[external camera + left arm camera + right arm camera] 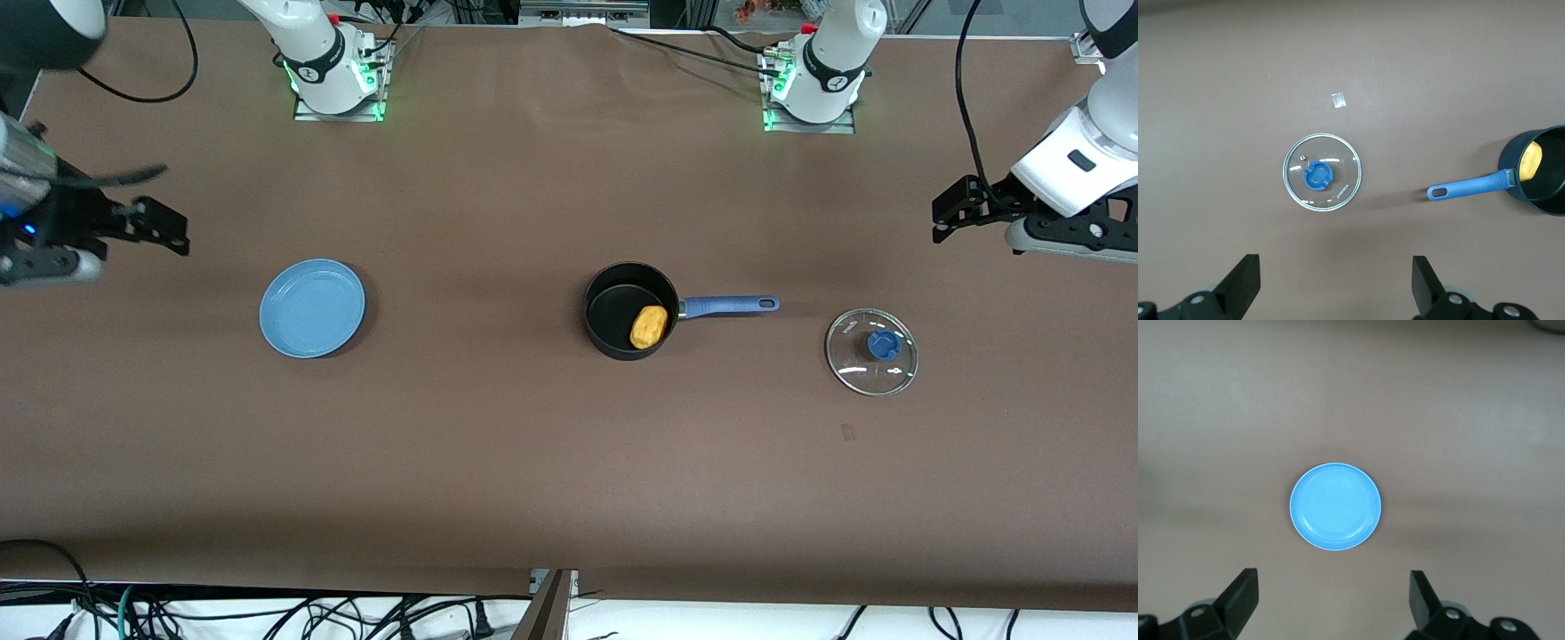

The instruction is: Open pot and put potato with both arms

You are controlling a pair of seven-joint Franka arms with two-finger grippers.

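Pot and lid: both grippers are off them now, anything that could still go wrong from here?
Little, I think. The potato leans on the wall of the pot by the handle, so a bump could tip it. The lid lies under the open left gripper; dropping low could clip its knob. The open right gripper hangs over the plate.

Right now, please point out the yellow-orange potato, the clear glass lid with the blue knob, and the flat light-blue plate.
yellow-orange potato (649, 326), front view, middle of its top.
clear glass lid (1341, 167), left wrist view, glass beside its blue knob.
flat light-blue plate (1335, 506), right wrist view, its centre.
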